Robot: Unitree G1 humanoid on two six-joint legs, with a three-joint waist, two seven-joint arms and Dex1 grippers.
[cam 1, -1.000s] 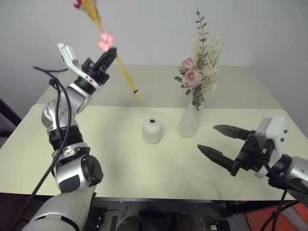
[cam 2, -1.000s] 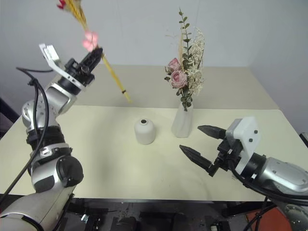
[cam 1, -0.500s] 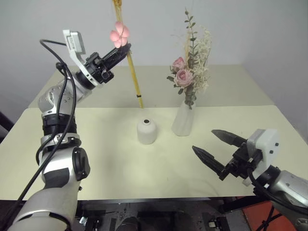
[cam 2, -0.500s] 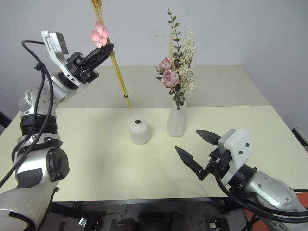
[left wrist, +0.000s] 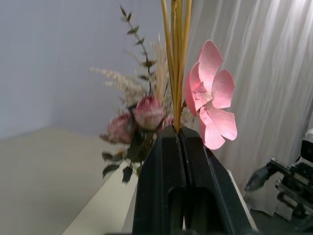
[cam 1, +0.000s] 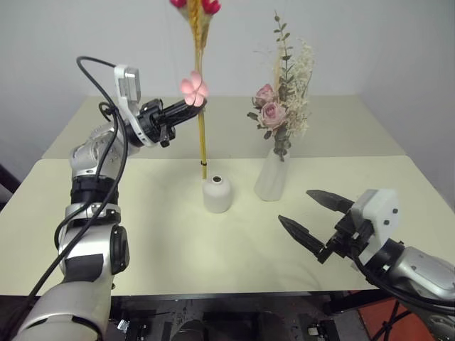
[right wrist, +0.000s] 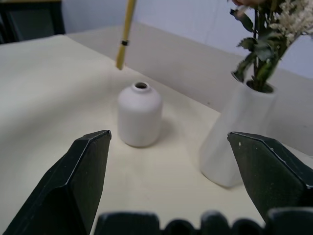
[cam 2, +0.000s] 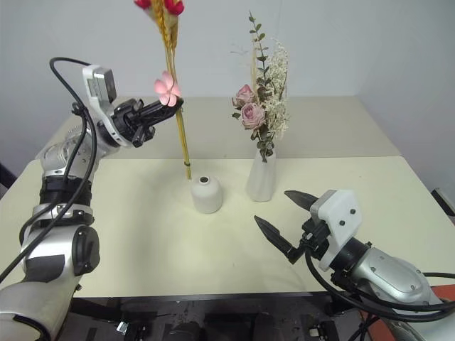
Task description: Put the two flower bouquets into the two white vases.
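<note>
Left claw pinches thin bundle; right claw gapes empty.

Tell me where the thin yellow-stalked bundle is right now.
In the left eye view, the thin bundle hangs upright in the left gripper, stalk ends just above the short vase.
</note>
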